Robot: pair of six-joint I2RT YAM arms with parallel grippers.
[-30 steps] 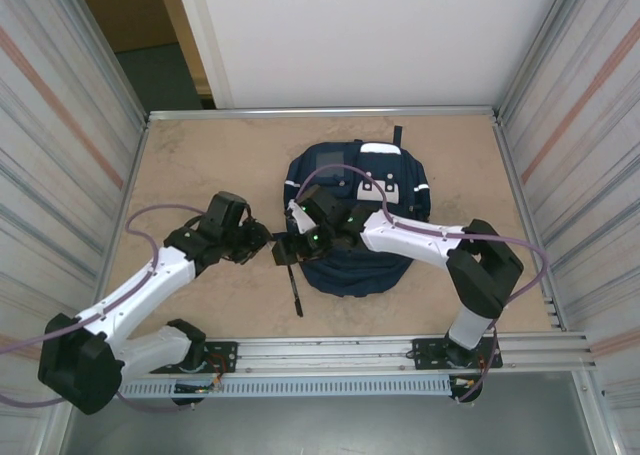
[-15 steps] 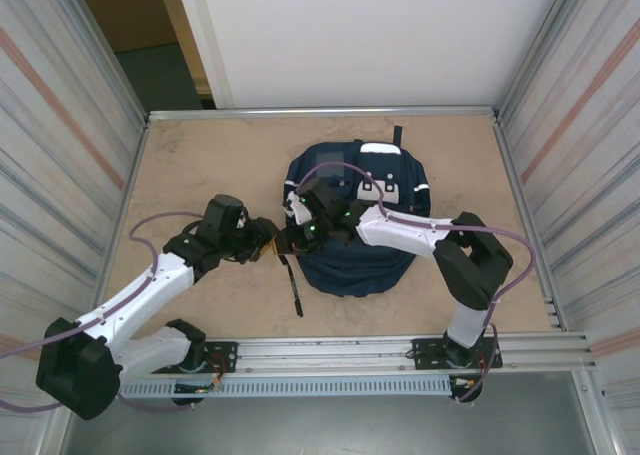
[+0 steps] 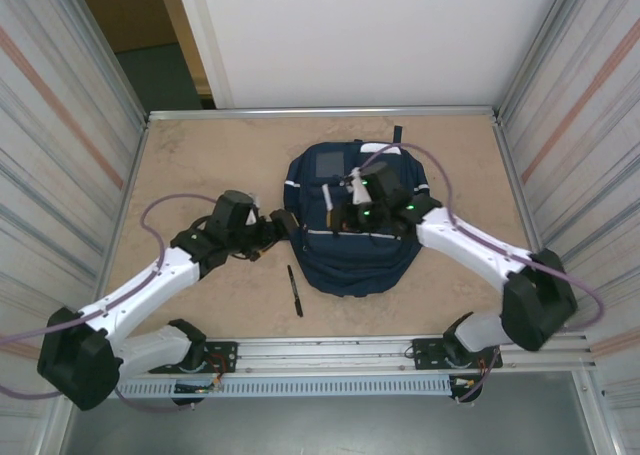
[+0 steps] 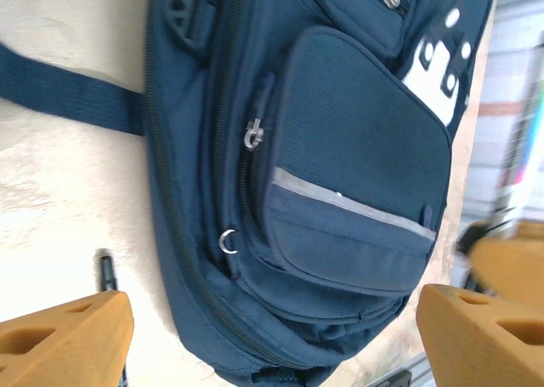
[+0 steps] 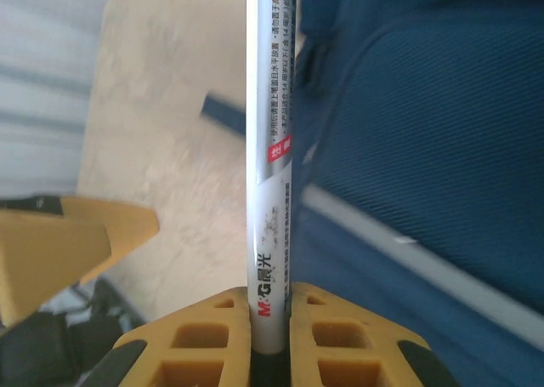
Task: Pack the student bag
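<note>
The student bag (image 3: 350, 255) lies flat mid-table, navy with white patches and a grey stripe; its front pocket (image 4: 357, 174) fills the left wrist view. My right gripper (image 3: 342, 215) hovers over the bag's upper middle, shut on a white marker pen (image 3: 327, 196). The marker (image 5: 270, 149) rises straight up from between the yellow fingers (image 5: 212, 336), with the bag (image 5: 425, 149) to its right. My left gripper (image 3: 283, 221) is open at the bag's left edge, nothing between its fingers (image 4: 64, 336). A black pen (image 3: 295, 290) lies on the table left of the bag's near end.
The tan table is walled by metal panels on both sides and a rail along the near edge (image 3: 400, 350). A dark strap (image 4: 68, 89) trails from the bag onto the table. Free room lies left and right of the bag.
The grippers met at the bag's left edge. The right one shut on the white marker and swung right over the bag; the left one opened and stayed put.
</note>
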